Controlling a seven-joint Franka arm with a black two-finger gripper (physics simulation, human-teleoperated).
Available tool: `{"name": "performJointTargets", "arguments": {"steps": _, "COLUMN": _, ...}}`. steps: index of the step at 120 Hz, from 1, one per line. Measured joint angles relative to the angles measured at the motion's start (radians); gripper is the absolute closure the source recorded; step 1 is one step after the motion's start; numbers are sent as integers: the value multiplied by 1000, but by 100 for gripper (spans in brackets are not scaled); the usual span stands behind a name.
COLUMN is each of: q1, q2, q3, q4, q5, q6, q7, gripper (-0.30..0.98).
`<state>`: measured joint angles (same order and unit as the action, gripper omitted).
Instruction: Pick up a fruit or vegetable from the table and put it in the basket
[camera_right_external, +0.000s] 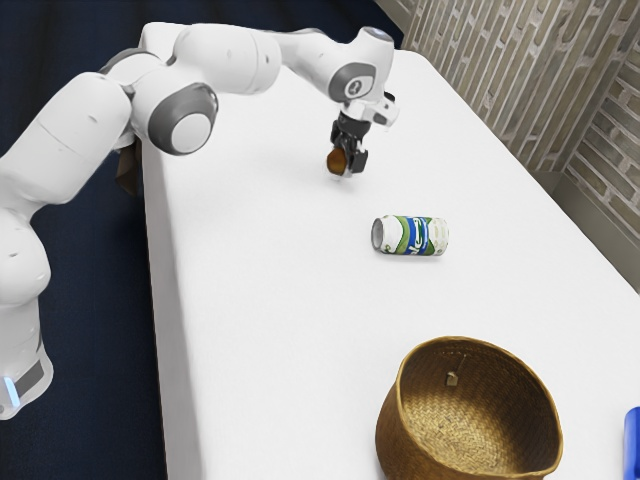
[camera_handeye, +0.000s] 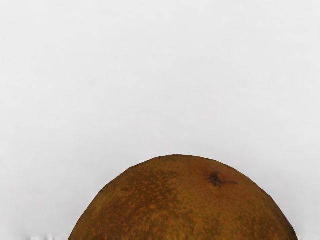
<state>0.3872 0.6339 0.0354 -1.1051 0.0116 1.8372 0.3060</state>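
Note:
In the exterior view, my gripper (camera_right_external: 350, 157) points down over the far part of the white table (camera_right_external: 265, 290). A round, brown-orange fruit (camera_right_external: 338, 160) is right at its lower end, hiding part of it. Whether the fruit is held or simply stands against the gripper is unclear, as is whether it touches the tabletop. The wrist view has the speckled brown fruit (camera_handeye: 182, 202) close under my hand, with a small dark stem mark on it. The woven brown basket (camera_right_external: 470, 410) stands upright and open-topped at the exterior view's lower right, well apart from the gripper.
A green, white and blue can (camera_right_external: 411, 236) lies on its side between the gripper and the basket. Part of a blue object (camera_right_external: 632, 443) is at the exterior view's lower right edge. A brick wall (camera_right_external: 520, 80) runs along the table's right side.

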Motion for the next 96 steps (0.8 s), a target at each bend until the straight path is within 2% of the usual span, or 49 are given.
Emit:
{"name": "performJointTargets", "arguments": {"steps": 12, "q1": -106, "q2": -151, "q3": -2, "q4": 2, "q5": 12, "q6": -29, "q7": 3, "gripper": 42}}
{"name": "performJointTargets", "arguments": {"steps": 21, "q1": -219, "q2": -249, "q3": -3, "q4": 3, "q5": 31, "q6": -58, "q7": 6, "gripper": 50}}
{"name": "performJointTargets", "arguments": {"steps": 31, "q1": -331, "q2": -287, "q3": -4, "q4": 6, "q5": 42, "q6": -81, "q7": 8, "gripper": 54}}
{"name": "performJointTargets", "arguments": {"steps": 69, "q1": -748, "q2": -287, "q3": -4, "q4": 5, "q5": 55, "q6": -93, "q7": 16, "gripper": 54}}
{"name": "performJointTargets", "arguments": {"steps": 96, "q1": -902, "q2": -233, "q3": -3, "q4": 0, "q5": 58, "q6": -46, "q7": 23, "gripper": 55}}
